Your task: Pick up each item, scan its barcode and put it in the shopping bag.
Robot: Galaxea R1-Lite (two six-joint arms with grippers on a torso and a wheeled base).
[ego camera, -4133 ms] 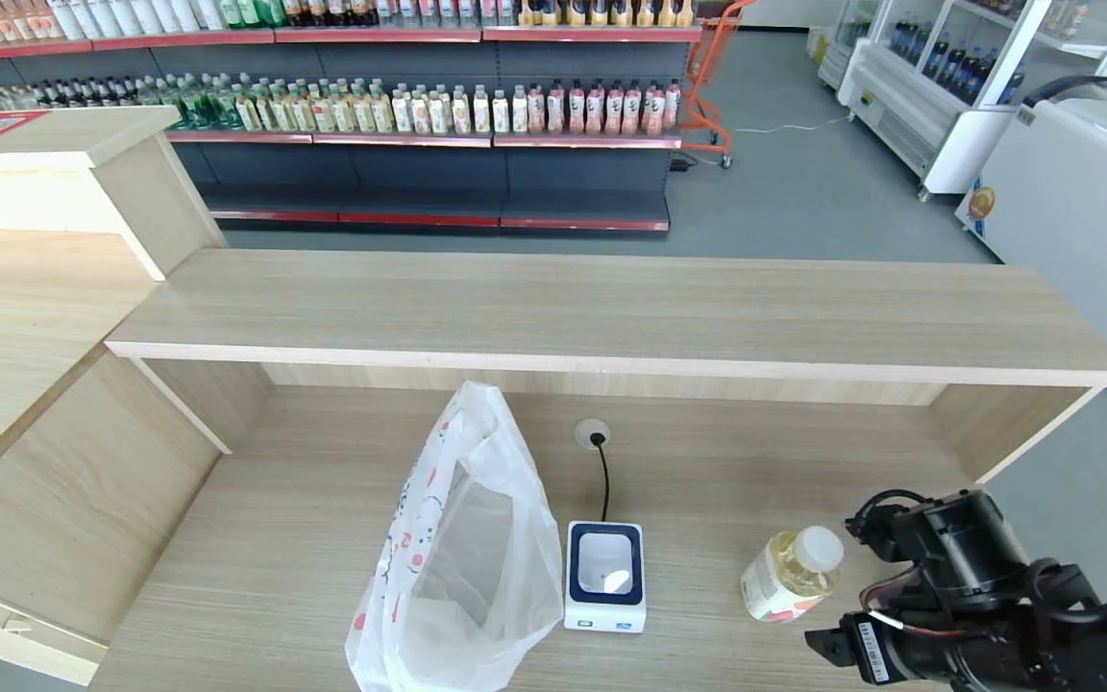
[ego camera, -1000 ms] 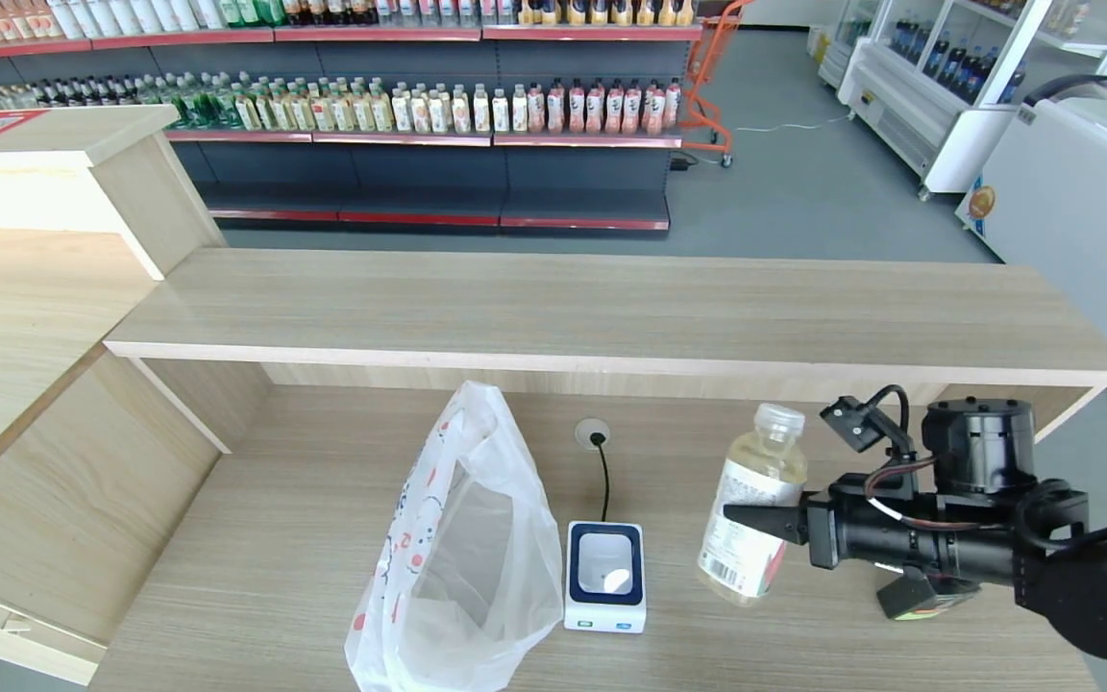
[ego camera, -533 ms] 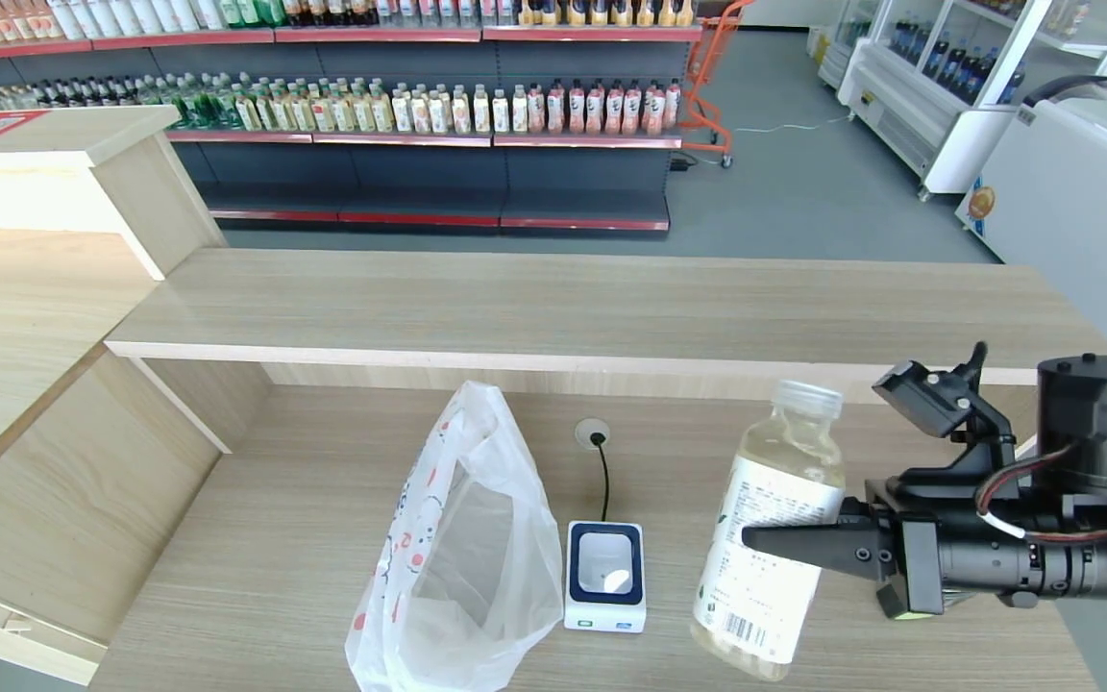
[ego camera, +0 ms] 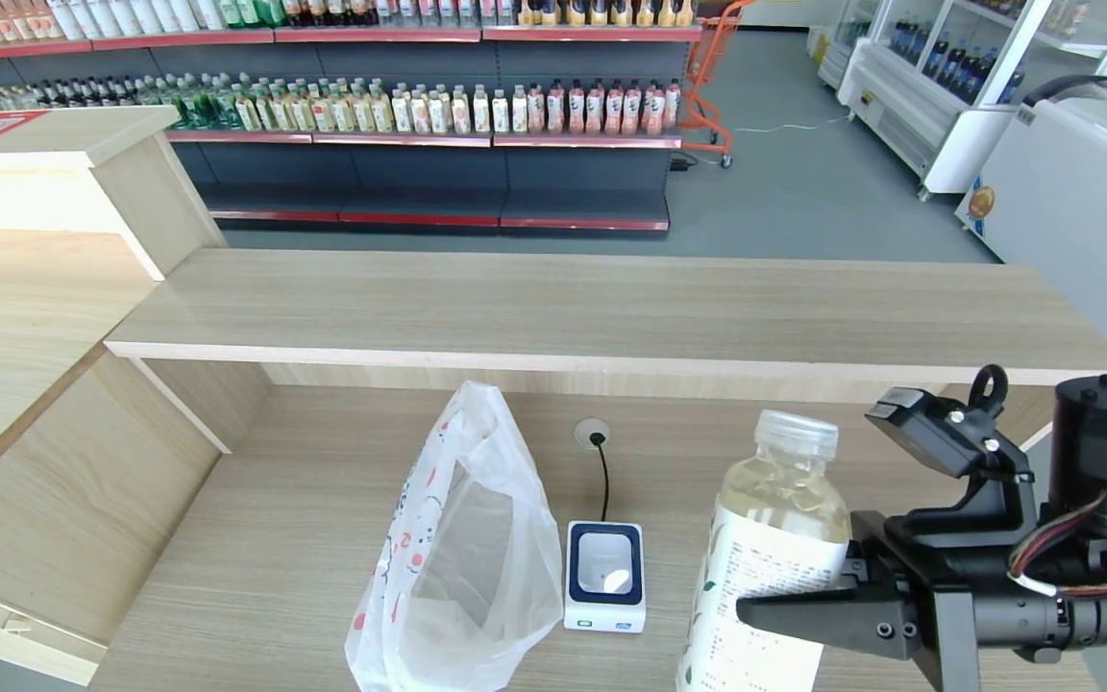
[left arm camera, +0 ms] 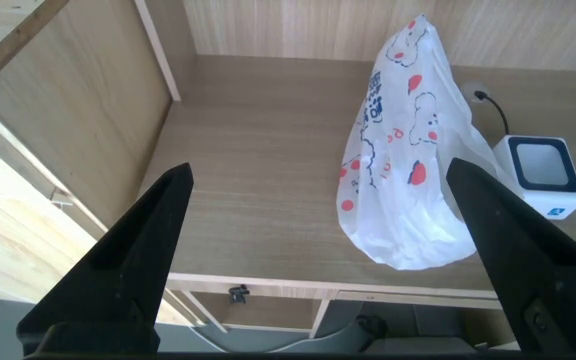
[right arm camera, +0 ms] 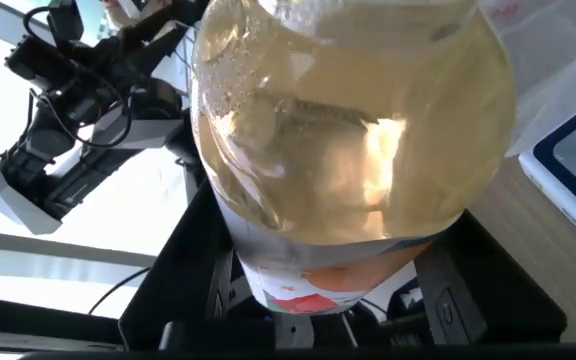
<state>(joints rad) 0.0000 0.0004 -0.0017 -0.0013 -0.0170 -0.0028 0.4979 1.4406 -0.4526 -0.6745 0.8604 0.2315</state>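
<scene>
A clear bottle (ego camera: 773, 557) of pale yellow drink with a white cap and white label hangs tilted above the counter's right side, with my right gripper (ego camera: 803, 601) shut on its label. The bottle's rounded shoulder (right arm camera: 353, 130) faces the right wrist camera. The white barcode scanner (ego camera: 605, 575) with a dark blue frame sits on the counter just left of the bottle. A translucent white shopping bag (ego camera: 462, 557) with red print stands left of the scanner, mouth facing the scanner. My left gripper (left arm camera: 318, 250) is open, high above the counter with the bag (left arm camera: 408, 170) and scanner (left arm camera: 543, 172) below it.
The lower wooden counter (ego camera: 256, 567) sits under a raised wooden ledge (ego camera: 611, 308) at the back, with side walls left and right. The scanner's black cable (ego camera: 603, 476) runs to a round port. Drink shelves and freezers stand beyond.
My right gripper lifted the bottle off the counter, tilted it, and brought it nearer the head camera; in the last half second it sank lower in the picture.
</scene>
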